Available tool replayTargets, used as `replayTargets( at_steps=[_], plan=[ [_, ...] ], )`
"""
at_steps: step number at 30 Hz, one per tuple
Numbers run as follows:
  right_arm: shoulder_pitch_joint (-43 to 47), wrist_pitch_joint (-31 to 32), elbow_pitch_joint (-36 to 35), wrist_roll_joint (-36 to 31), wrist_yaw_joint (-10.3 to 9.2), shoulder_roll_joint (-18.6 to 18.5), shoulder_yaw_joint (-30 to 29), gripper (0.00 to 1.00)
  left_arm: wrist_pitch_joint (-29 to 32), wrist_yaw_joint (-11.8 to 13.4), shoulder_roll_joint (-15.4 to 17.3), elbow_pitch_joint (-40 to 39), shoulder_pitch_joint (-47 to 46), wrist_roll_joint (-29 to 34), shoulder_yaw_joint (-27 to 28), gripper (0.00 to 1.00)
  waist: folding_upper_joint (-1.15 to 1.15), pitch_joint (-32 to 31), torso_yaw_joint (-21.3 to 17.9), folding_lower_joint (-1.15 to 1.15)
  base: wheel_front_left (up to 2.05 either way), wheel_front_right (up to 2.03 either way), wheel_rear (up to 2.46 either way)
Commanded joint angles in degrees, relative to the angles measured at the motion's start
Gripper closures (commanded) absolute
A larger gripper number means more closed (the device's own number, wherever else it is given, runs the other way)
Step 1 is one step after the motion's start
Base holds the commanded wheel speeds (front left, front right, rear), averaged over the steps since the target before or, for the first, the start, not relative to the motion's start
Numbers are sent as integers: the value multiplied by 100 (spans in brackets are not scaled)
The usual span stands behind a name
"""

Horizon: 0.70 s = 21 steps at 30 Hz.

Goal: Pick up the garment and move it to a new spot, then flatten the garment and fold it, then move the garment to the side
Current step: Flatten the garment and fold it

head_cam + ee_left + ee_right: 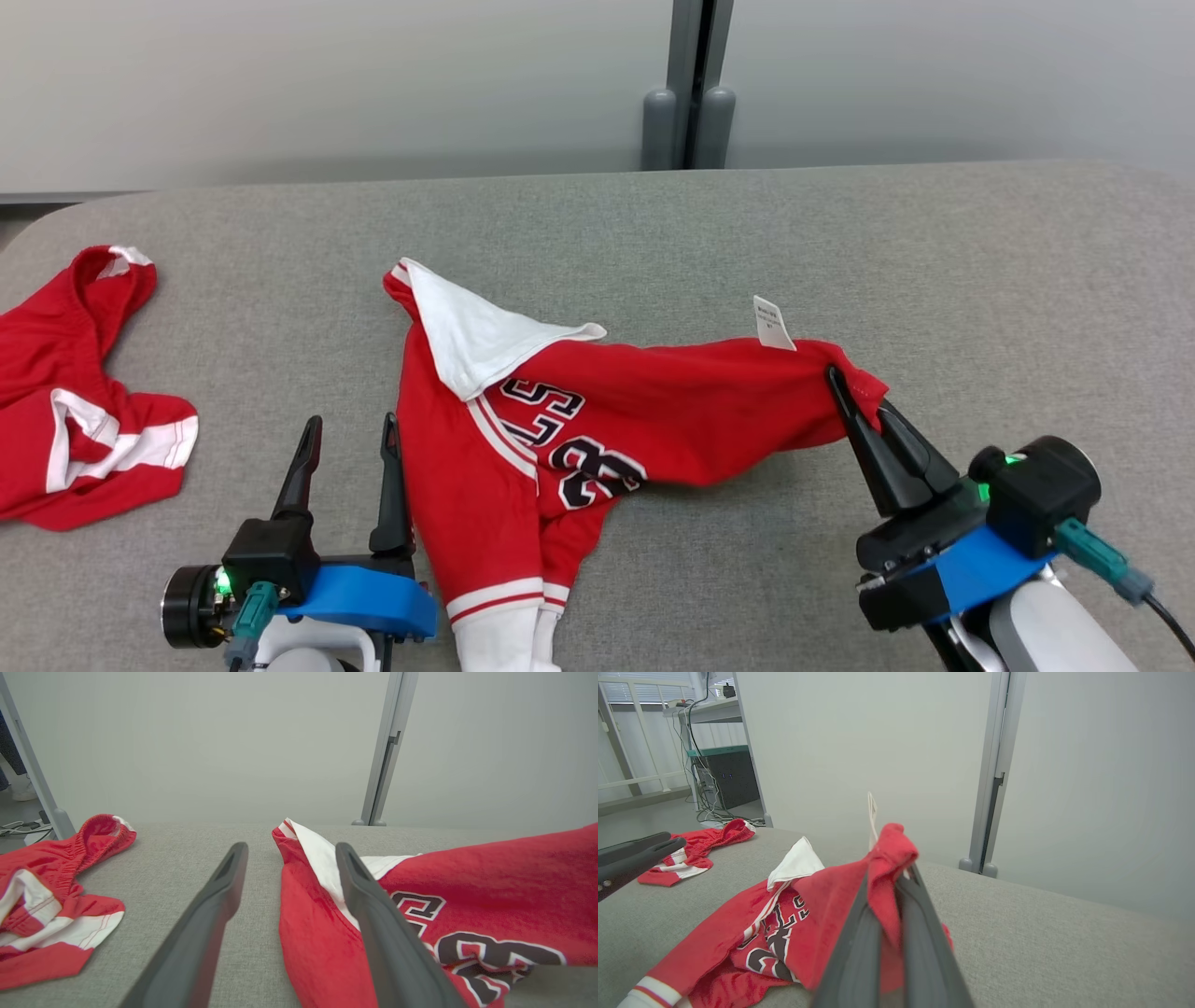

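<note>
**A:** Where's the garment [579, 439] from where you stand?

**B:** Middle of the grey worktop [653, 233], toward the robot's side. It's red, with a white panel folded over at the top and black characters edged in white across the front. A white-cuffed end runs off toward the robot.

**A:** And the right claw [857, 390]?

**B:** Clamped on it. Its 2 dark fingers are pinched together with the garment's right-hand edge bunched between them, and a tuft of red cloth pokes out past the tips. A small white label [772, 323] sticks up just beside that pinch. The cloth near the claw is raised off the worktop, with a shadow under it. The left part rests on the surface.

**A:** The left claw [350, 420]?

**B:** Fingers spread apart, with just bare worktop between them. It hovers above the worktop, just beside the garment's left edge. Whether its inner finger touches the cloth, I can't tell.

**A:** Anything else up there?

**B:** 1 more red-and-white piece of clothing [75, 392], crumpled at the far left, well apart from the garment. Behind the worktop there's a pale wall with a grey post [689, 93].
</note>
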Motion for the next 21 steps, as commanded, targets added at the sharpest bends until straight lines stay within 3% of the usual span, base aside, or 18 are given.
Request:
replayTargets(
  at_steps=[1,14,21],
  plan=[
    [173,-3,-191,-25,1,-32,3,100,-17,-27,0,1,35,24,6,0,0,-49,-45,1,0,0,0],
    [1080,892,-2813,-316,1,148,-291,100,-17,-62,0,-50,148,65,100,0,0,-80,-208,1,0,0,0],
    [1239,1124,-3015,-351,1,225,-468,100,-17,-50,0,-40,50,28,66,0,0,-49,-204,1,0,0,0]
  ],
)
